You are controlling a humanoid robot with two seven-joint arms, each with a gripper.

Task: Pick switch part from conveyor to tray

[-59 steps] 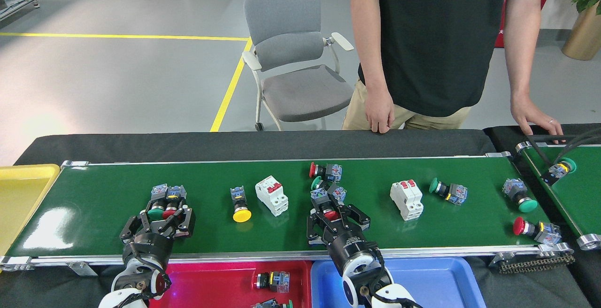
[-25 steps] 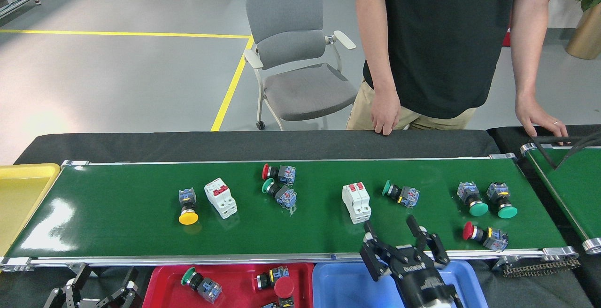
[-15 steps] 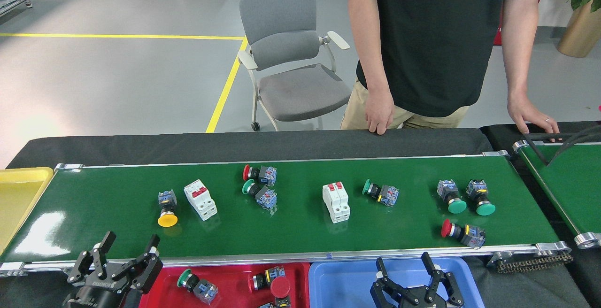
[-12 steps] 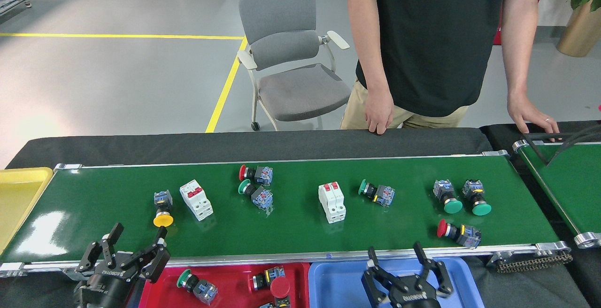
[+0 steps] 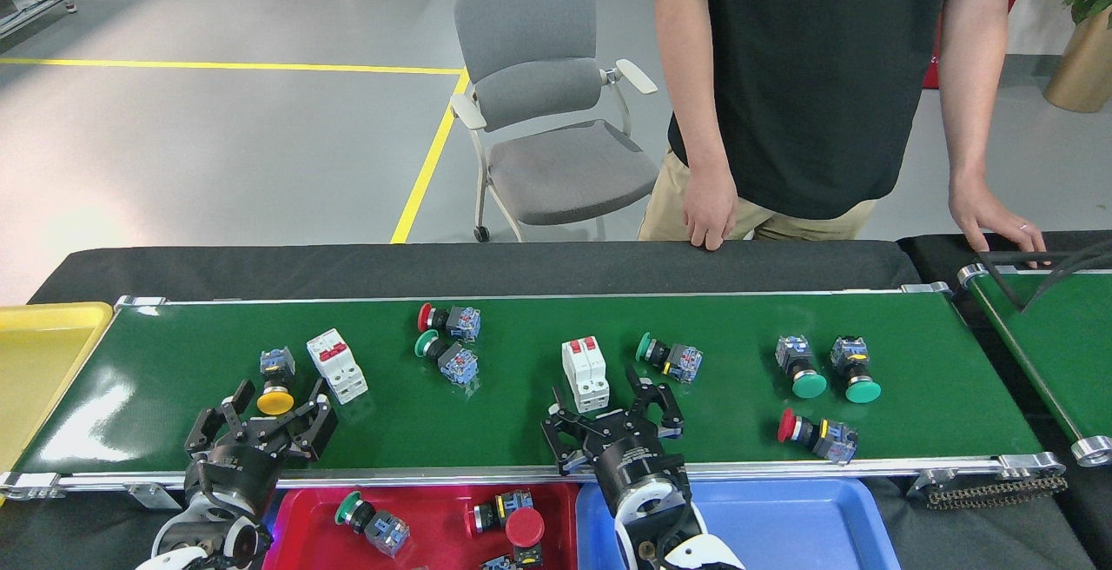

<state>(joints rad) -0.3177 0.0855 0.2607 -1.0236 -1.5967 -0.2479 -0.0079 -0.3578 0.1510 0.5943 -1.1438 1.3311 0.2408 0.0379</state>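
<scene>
Two robot hands reach over the near rail of the conveyor (image 5: 521,396), a long glossy green belt strewn with switch parts, while a person (image 5: 817,75) stands at the far side with a hand resting on the black counter (image 5: 486,268). The red tray (image 5: 434,509) and blue tray (image 5: 808,518) sit below the hands; the red one already holds several push buttons. The right hand (image 5: 612,420), fingers spread, is poised just short of the white breaker (image 5: 585,373), with a green push button (image 5: 669,356) just to its right. The left hand (image 5: 261,427), also spread and holding nothing, brackets the yellow push button (image 5: 276,383), with a second white breaker (image 5: 337,365) close beside it. If the belt is carrying the parts along, a late closing would likely miss or knock them. The crowded neighbours could be nudged or caught in the same pinch, and a smooth, blocky breaker may slip from a shallow grip
</scene>
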